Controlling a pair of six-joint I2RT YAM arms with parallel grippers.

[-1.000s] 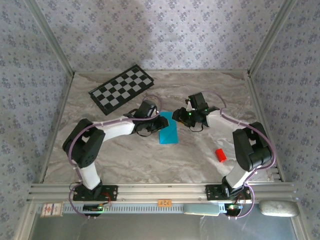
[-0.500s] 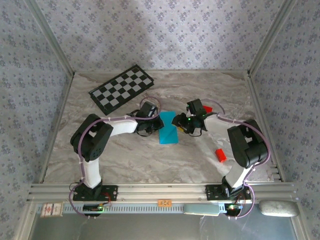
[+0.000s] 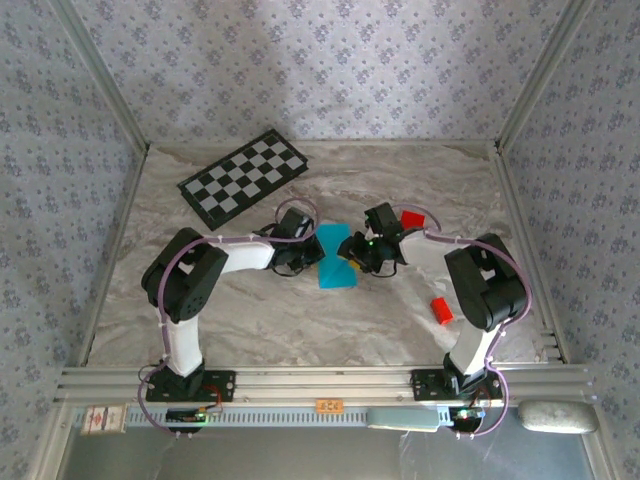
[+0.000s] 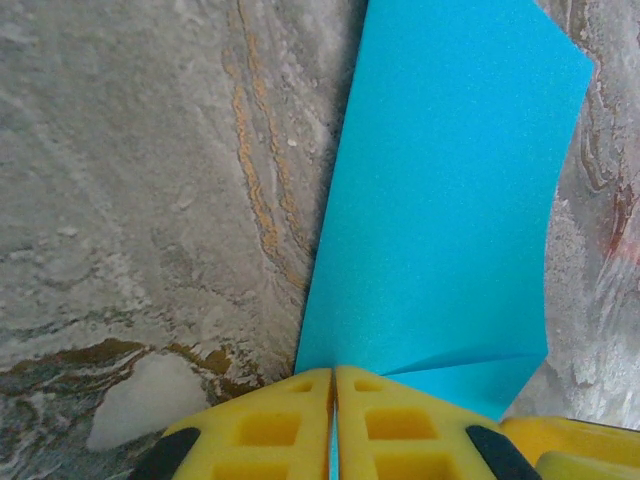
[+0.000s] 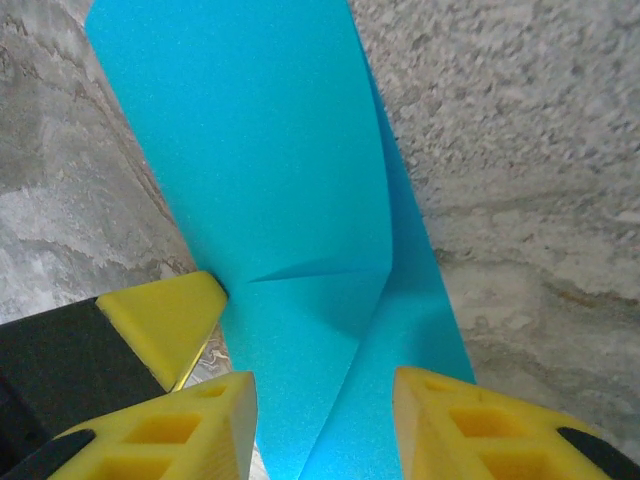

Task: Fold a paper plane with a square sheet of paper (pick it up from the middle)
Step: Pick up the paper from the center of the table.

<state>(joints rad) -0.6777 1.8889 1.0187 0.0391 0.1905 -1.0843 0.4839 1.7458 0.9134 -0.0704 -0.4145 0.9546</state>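
Observation:
The square sheet of paper (image 3: pixel 336 267) lies folded into a long cyan strip mid-table, with a crease across it (image 5: pixel 270 170). My left gripper (image 3: pixel 317 256) is at its left edge, and its yellow fingers (image 4: pixel 334 400) are shut on the paper (image 4: pixel 450 180), a cyan sliver showing between them. My right gripper (image 3: pixel 351 251) comes in from the right. Its jaws (image 5: pixel 320 425) stand open astride the strip's near end, one finger on each side. The left gripper's yellow fingertip (image 5: pixel 165 318) shows at the strip's left edge. No finished paper plane shape is in view.
A black-and-white checkered board (image 3: pixel 243 177) lies at the back left. One small red block (image 3: pixel 441 310) rests by the right arm's elbow, another (image 3: pixel 411 217) just behind the right wrist. The marbled tabletop (image 3: pixel 300 320) is walled on three sides.
Both wrists have dropped in closer to the paper. The left jaws have shut on the paper's left edge. The right jaws have narrowed a little but stay open.

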